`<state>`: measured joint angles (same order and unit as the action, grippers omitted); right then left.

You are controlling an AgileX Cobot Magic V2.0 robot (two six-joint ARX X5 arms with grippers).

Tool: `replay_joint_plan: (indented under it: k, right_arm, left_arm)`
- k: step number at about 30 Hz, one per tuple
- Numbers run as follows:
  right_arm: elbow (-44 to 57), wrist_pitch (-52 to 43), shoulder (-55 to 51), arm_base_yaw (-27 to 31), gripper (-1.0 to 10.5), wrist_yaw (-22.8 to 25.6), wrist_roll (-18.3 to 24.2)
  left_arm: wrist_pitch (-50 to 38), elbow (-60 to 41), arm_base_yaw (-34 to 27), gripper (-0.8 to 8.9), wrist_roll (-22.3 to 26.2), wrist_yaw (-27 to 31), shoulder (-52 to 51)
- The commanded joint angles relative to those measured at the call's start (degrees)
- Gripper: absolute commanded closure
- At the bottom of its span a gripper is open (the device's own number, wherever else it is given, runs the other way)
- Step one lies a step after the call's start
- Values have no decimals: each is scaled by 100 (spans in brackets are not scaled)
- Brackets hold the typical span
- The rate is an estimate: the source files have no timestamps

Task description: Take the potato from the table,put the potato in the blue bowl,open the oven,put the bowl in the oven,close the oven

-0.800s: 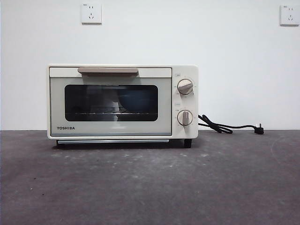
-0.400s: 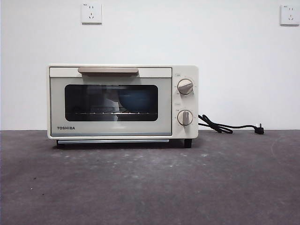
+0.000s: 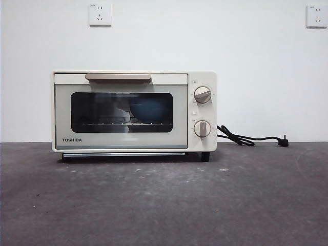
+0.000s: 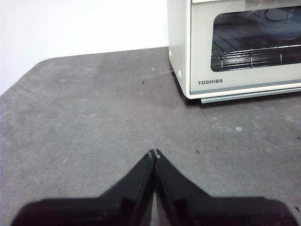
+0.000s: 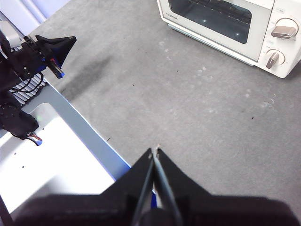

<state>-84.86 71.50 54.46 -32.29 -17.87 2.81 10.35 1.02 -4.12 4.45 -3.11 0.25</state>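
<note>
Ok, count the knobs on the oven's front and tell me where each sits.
2. The upper knob and the lower knob sit one above the other on the oven, on the panel beside its shut glass door. No other knob shows; its other sides are hidden.

left gripper (image 4: 154, 154): jaws closed, empty | right gripper (image 5: 154, 151): jaws closed, empty

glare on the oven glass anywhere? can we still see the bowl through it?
Front view: oven door shows pale reflections, blue bowl dimly visible inside. Left wrist view: hazy glass, bowl faint. Right wrist view: small bright specks on the glass, no bowl discernible.
</note>
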Motion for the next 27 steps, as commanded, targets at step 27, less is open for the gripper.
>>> replay_joint_plan:
  k: [27]
  right_arm:
    - [3252,-4559,-2476,2699,942,-20,81]
  left_arm:
    - [-2,-68,-9,817,-33,11,-13]
